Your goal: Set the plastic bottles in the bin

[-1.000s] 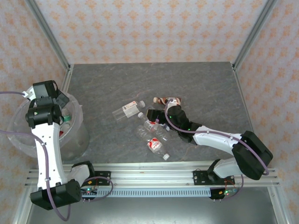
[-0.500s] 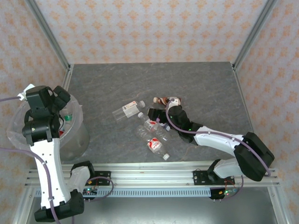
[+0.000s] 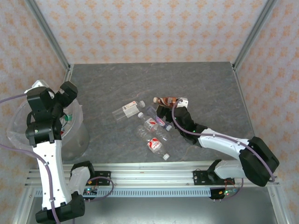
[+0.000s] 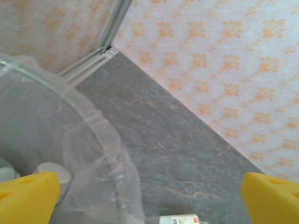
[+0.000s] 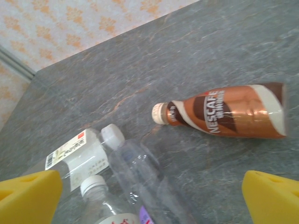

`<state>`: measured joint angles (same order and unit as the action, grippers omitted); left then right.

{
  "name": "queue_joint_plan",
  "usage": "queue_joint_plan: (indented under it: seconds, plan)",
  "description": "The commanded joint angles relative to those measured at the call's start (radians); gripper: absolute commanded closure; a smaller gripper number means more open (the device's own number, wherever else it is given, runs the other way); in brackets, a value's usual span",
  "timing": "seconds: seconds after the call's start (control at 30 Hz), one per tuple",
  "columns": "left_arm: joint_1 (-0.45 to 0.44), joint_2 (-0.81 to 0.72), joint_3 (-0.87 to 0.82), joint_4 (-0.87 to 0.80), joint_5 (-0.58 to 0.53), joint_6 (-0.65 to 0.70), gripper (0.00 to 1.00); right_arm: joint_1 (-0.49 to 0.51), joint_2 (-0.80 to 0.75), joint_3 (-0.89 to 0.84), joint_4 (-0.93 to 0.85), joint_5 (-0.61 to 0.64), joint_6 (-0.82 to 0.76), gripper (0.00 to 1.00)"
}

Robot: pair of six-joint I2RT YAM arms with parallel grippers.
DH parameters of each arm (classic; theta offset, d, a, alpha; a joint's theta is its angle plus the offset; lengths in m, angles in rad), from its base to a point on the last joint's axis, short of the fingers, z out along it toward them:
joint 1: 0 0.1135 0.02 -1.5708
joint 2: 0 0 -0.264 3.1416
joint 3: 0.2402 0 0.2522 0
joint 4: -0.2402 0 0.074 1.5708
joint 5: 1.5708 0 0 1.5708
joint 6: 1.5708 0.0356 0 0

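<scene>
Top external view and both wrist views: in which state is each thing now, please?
Left pincer, open, empty, over the bin's edge.
Right pincer, open, empty, above the bottles on the table.
Bin, upright, bag-lined, not empty.
Brown bottle, lying on its side, capped.
Square clear bottle, lying on its side, capped.
Red-labelled bottle, lying on its side, capped.

Light was bright, soft and even; my arms (image 3: 219, 142) cast only faint shadows on the table (image 3: 205, 84). Both wrist views were slightly soft, my yellow fingertips (image 5: 28, 193) blurred at the corners.
</scene>
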<state>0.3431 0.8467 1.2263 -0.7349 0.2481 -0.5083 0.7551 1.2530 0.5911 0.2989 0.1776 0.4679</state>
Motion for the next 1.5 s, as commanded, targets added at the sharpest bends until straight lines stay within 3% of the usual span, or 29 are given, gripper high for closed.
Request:
queue_joint_plan:
  seconds: [0.0, 0.2, 0.47, 0.77, 1.0, 1.17, 1.47]
  plan:
    - [0.01, -0.029, -0.01, 0.092, 0.09, -0.033, 0.0, -0.008, -0.043, -0.026, -0.025, 0.053, 0.01, 0.01]
    - [0.01, -0.051, -0.021, 0.155, 0.218, -0.063, 0.0, -0.01, -0.063, -0.023, -0.096, -0.022, -0.107, 0.01]
    - [-0.009, -0.054, -0.029, 0.219, 0.361, -0.11, 0.0, -0.053, -0.075, 0.087, -0.351, -0.085, -0.311, 0.01]
    - [-0.153, -0.048, -0.039, 0.228, 0.323, -0.103, 0.0, -0.261, 0.038, 0.224, -0.475, -0.273, -0.494, 0.01]
    - [-0.263, -0.023, -0.06, 0.274, 0.295, -0.113, 0.0, -0.395, 0.128, 0.286, -0.475, -0.453, -0.738, 0.01]
    - [-0.323, -0.002, -0.06, 0.299, 0.292, -0.11, 0.0, -0.475, 0.235, 0.436, -0.65, -0.633, -0.912, 0.01]
    - [-0.426, 0.039, -0.059, 0.287, 0.25, -0.071, 0.0, -0.517, 0.418, 0.606, -0.789, -0.64, -1.226, 0.01]
